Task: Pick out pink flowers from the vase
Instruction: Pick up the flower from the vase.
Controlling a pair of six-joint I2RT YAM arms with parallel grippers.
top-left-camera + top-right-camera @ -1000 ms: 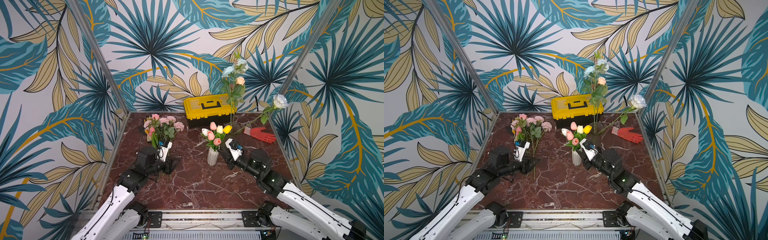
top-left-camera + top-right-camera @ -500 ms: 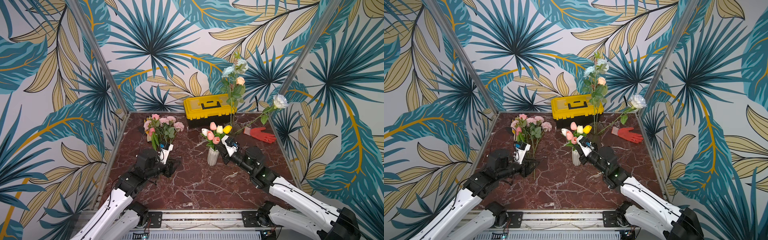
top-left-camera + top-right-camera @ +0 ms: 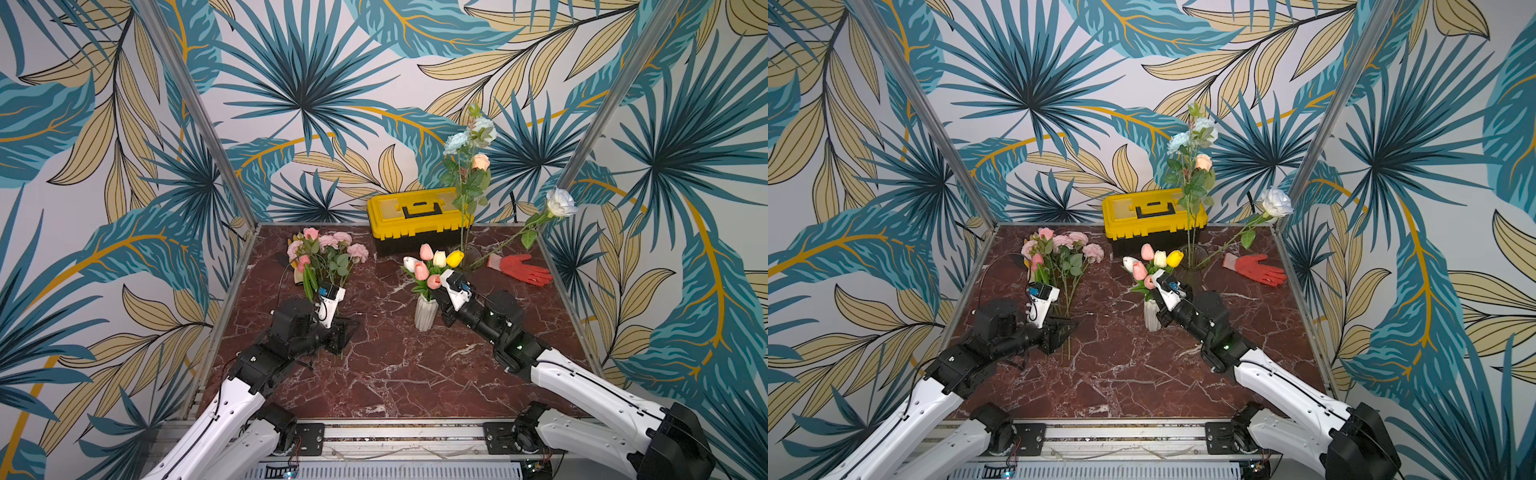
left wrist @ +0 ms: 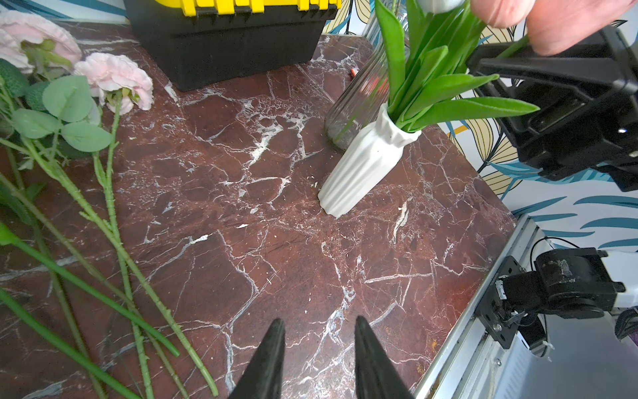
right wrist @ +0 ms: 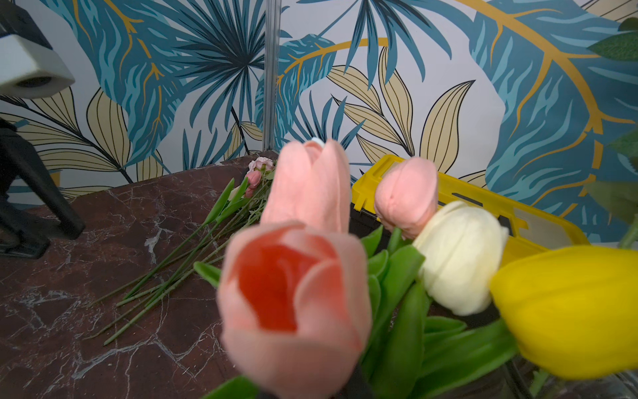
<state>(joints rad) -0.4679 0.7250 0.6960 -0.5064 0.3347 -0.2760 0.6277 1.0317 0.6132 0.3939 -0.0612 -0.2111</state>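
L gripper open, empty, low over table, 8 o'clock. R gripper at pink tulip stem; gripping or not, can't tell. White ribbed vase, centre: 3 pink, white, cream, yellow tulips. Loose pink flowers lie at 10. Glass vase, 1 o'clock: blue, peach, white roses. Toolbox lid down, 12.

Both arms, left arm & right arm, are showing white shells nr the base, black joint housings further out, w/ thin black cables trailing. Each wrist is carrying a white cam block w/ a blue tag; the left gripper is showing black wedge-shaped fingers.
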